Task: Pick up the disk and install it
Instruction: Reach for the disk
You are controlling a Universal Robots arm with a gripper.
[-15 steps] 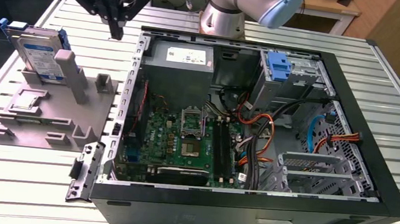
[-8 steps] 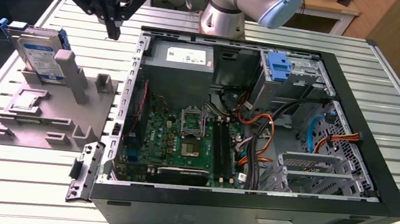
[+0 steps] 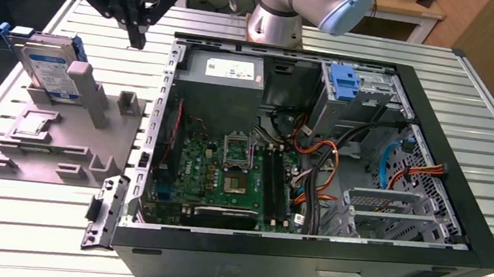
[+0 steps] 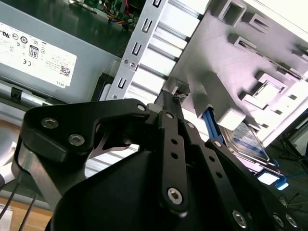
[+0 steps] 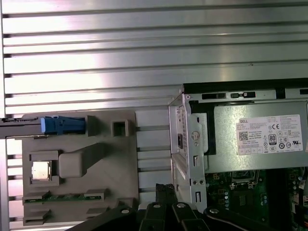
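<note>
Upper left of the exterior view, the gripper (image 3: 137, 41) hangs empty, jaws seemingly closed, above and right of the disk (image 3: 50, 68), which stands edgewise in a grey holder (image 3: 73, 156). Descending closed, it could topple the disk.

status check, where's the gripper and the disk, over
Gripper shut, empty, over the table between grey holder and computer case. Disk upright in the holder, untouched. Path looks open.

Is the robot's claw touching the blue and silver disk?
Apart. In the exterior view the gripper hangs up and to the exterior view's right of the upright disk, with a plain gap between them.
</note>
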